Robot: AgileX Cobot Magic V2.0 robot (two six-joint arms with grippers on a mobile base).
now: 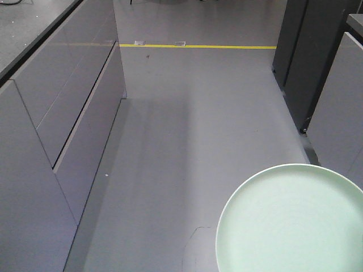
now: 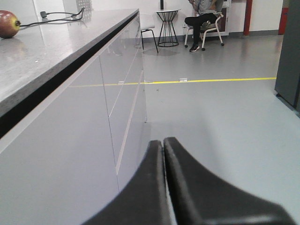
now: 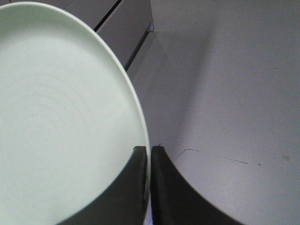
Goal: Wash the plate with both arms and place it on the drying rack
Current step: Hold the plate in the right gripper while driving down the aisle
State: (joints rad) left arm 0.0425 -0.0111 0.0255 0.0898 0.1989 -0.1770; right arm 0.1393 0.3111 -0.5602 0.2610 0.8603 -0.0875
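Right gripper [image 3: 149, 161] is pinched tight on the rim of the mint-green plate [image 3: 61, 117], one finger on each side. The plate is held in the air over the grey floor [image 1: 198, 141], near the grey cabinet drawers [image 1: 68, 113], face plain. Left gripper [image 2: 163, 143] has its fingers pressed together, holding nothing. Two small tags [image 1: 140, 43] sit by the yellow line [image 1: 227, 46], their text too small to read. An apple [image 2: 8, 23] is on the countertop [image 2: 42, 56].
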